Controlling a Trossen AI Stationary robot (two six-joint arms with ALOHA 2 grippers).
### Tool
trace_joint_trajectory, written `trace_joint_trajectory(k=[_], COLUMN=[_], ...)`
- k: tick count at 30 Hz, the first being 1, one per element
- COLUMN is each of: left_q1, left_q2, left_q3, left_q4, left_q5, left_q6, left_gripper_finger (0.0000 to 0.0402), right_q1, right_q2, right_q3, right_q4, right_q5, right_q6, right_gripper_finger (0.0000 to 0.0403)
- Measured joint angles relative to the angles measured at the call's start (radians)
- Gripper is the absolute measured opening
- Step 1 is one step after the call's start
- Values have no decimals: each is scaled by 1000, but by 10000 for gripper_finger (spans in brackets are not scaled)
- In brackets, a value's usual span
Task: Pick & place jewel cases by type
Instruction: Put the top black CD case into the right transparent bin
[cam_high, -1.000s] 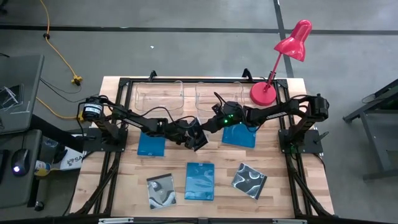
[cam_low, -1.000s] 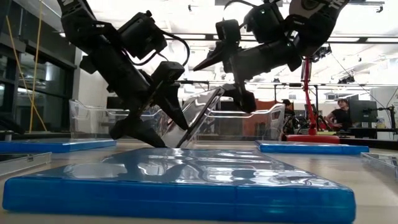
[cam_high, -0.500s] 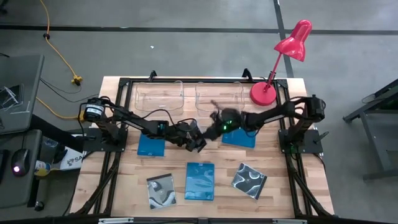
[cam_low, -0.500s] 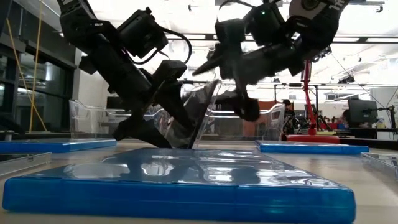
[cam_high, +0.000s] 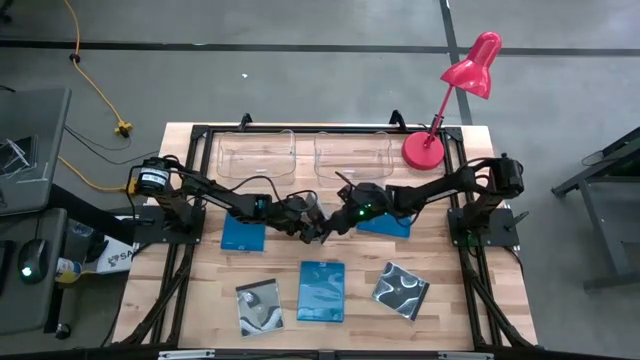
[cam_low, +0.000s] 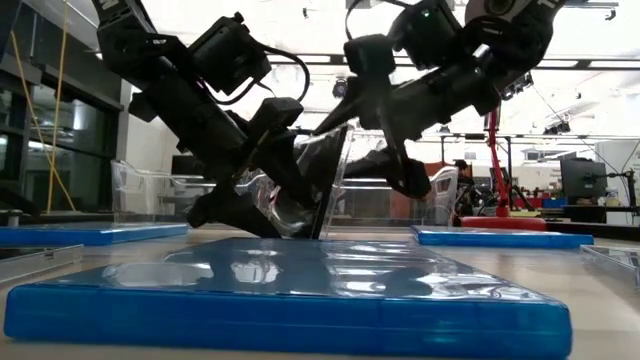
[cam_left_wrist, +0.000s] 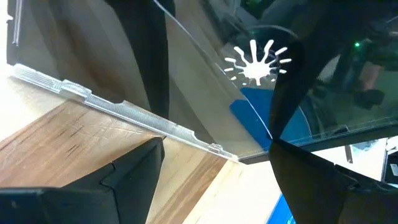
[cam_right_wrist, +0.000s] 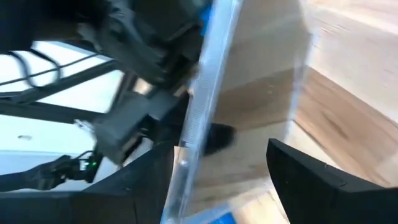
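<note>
I see both arms meeting at the middle of the table (cam_high: 200, 290), with a clear jewel case (cam_low: 318, 185) standing nearly upright on its edge between them. My left gripper (cam_high: 312, 228) has its fingers open around that case from the left side, low down by the wood. My right gripper (cam_high: 338, 222) sits just to the right with its fingers spread on either side of the case's upper edge; I cannot tell whether they touch it. One blue case (cam_high: 243, 233) lies under the left arm, another (cam_high: 384, 220) under the right arm, a third (cam_high: 321, 291) near centre, flanked by two swirl-covered cases (cam_high: 259, 306) (cam_high: 401, 289).
</note>
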Motion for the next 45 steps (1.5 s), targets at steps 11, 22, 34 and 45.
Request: trace_joint_trajectory(k=[11, 22, 34, 45], left_q1=[0, 0, 0, 0], left_q2=[-1, -1, -2, -2], left_q3=[-1, -1, -2, -2], left_q4=[-4, -4, -4, -3], left_q5=[18, 19, 8, 7], left_q6=[34, 34, 33, 70], left_gripper_finger=[291, 291, 291, 291], right_q1=[-2, 14, 37, 36], right_q2=[-2, -3, -3, -4], right_q3=[1, 2, 3, 3], right_q4=[-89, -129, -156, -159], right_q5=[29, 30, 37, 36], right_q6=[24, 58, 62, 62], right_gripper_finger=[228, 169, 100, 41])
